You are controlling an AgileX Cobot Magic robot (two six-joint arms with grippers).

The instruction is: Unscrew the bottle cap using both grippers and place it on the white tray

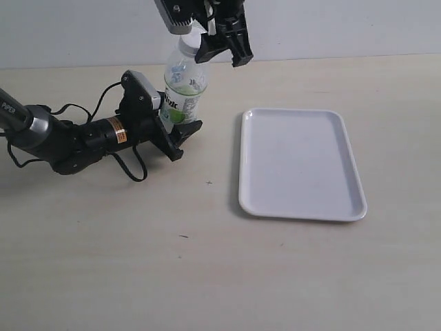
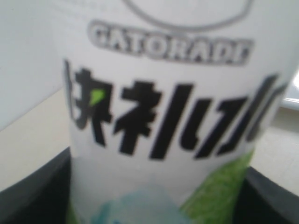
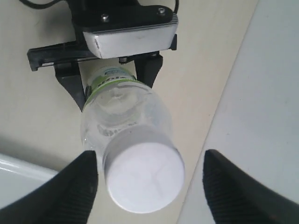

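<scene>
The clear bottle (image 1: pixel 185 89) with its white-and-green label stands tilted at the back of the table. My left gripper (image 1: pixel 185 138) lies low and is shut on its lower body, and its black fingers (image 2: pixel 32 196) press both sides of the label (image 2: pixel 159 93). The white bottle cap (image 3: pixel 145 179) sits on the neck (image 1: pixel 187 43). My right gripper (image 3: pixel 149 186) hangs above it, open, one finger (image 3: pixel 70 191) near the cap and the other standing well off. The white tray (image 1: pixel 300 162) lies empty to the right.
The left arm (image 1: pixel 76 138) and its looping black cables (image 1: pixel 131 165) stretch across the table's left side. A pale wall (image 1: pixel 344 27) runs behind the table's back edge.
</scene>
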